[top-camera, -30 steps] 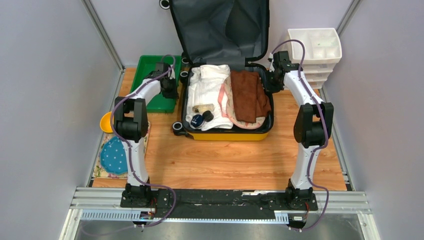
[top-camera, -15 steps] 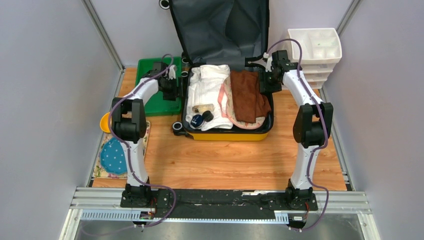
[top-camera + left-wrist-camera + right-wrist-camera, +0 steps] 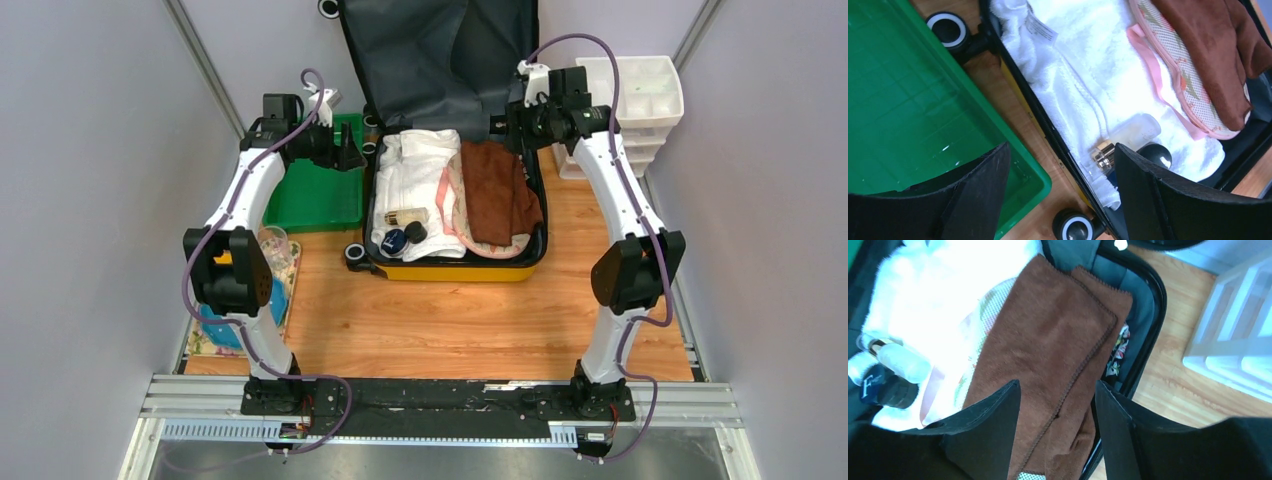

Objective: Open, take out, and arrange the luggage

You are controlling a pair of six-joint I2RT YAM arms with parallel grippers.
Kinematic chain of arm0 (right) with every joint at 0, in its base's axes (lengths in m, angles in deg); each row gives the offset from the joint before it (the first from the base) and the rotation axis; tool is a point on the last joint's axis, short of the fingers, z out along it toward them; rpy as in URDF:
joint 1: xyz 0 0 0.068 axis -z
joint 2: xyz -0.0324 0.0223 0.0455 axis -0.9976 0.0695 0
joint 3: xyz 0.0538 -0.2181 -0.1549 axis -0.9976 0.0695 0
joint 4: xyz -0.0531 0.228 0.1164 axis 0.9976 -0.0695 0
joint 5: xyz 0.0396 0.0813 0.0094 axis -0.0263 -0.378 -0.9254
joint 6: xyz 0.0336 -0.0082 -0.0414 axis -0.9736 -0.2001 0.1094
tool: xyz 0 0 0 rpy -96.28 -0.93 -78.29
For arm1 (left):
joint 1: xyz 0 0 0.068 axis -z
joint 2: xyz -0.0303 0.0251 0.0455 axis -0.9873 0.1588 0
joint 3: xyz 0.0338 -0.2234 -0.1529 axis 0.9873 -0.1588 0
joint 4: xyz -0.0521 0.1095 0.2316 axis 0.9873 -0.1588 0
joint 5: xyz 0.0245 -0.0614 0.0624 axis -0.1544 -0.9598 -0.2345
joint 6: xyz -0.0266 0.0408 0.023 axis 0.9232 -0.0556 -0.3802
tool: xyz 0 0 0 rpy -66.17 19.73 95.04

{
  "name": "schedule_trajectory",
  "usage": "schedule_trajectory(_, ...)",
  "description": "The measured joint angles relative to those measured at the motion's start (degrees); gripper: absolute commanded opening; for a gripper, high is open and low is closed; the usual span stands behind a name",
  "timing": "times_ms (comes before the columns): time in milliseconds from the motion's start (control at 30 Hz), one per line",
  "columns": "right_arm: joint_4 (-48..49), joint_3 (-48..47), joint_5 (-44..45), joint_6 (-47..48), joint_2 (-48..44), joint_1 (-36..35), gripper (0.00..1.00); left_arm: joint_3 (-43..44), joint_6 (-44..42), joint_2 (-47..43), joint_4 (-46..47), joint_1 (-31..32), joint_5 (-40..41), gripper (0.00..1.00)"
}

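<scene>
The left end effector [image 3: 1062, 150] has its two black fingers wide apart, and nothing is between them. It hangs in the air over the spot where the green tray [image 3: 310, 200] meets the left side of the luggage [image 3: 460, 272]. The right end effector [image 3: 1058, 387] has its fingers apart too, and it holds nothing. It hangs over the back right corner of the luggage, above a brown towel [image 3: 492, 195]. The luggage is a yellow case lying open in the middle of the wooden surface [image 3: 450, 325], toward the back. Its dark grey lid [image 3: 440, 60] stands up against the back wall. Inside, a fluffy white towel [image 3: 415, 175] fills the left half and the brown towel lies folded on the right. Between the two sits a mesh pouch with a pink edge [image 3: 452, 215], partly under the brown towel. On the white towel, near the front, lie small things close together: a clear bottle with a gold cap [image 3: 407, 216] on its side and two dark round jars [image 3: 395, 241]. Black wheels [image 3: 355, 257] stick out on the left side of the case, just beside the tray. A white drawer unit [image 3: 640, 95] stands to the right of the luggage, at the back corner.
</scene>
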Motion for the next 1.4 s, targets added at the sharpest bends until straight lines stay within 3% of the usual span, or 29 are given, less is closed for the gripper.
schedule_trajectory(200, 0.35, -7.91, -2.62, -1.68, 4.39, -1.16, 0.55, -1.05, -1.62, -0.74, -0.11, -0.02, -2.19, 0.82)
schedule_trajectory(433, 0.79, -9.57, -3.50, -5.57, 12.48, -4.07, 0.53, -2.36, -0.87, -0.74, 0.66, -0.31, -5.14, 0.82)
schedule_trajectory(900, 2.51, -9.92, 2.49, -7.87, 19.02, -11.50, 0.57, -18.49, 7.74, -0.90, 12.94, -0.28, -12.59, 0.82)
schedule_trajectory(967, 2.05, -9.92, 4.11, -7.93, 19.30, -11.98, 0.52, -19.58, 7.98, -1.70, 13.88, -0.28, -11.96, 0.82)
schedule_trajectory(1000, 1.88, -9.79, 4.55, -7.91, 19.37, -12.11, 0.37, -20.11, 7.96, -2.36, 14.23, -0.28, -11.74, 0.82)
schedule_trajectory(1067, 2.14, -9.20, 5.42, -7.98, 19.34, -12.35, 0.23, -21.35, 7.80, -4.09, 14.97, -0.28, -11.34, 0.82)
schedule_trajectory(1100, 2.36, -8.61, 5.92, -8.44, 19.34, -12.46, 0.11, -21.97, 7.72, -5.09, 15.21, -0.28, -11.19, 0.82)
schedule_trajectory(1167, 2.34, -7.93, 6.29, -8.68, 19.34, -12.57, 0.01, -22.64, 7.58, -6.64, 15.39, -0.22, -10.88, 0.82)
schedule_trajectory(1400, 2.40, -7.82, 5.22, -9.97, 19.10, -12.87, 0.00, -22.58, 7.89, -7.61, 17.40, 0.50, -10.45, 0.81)
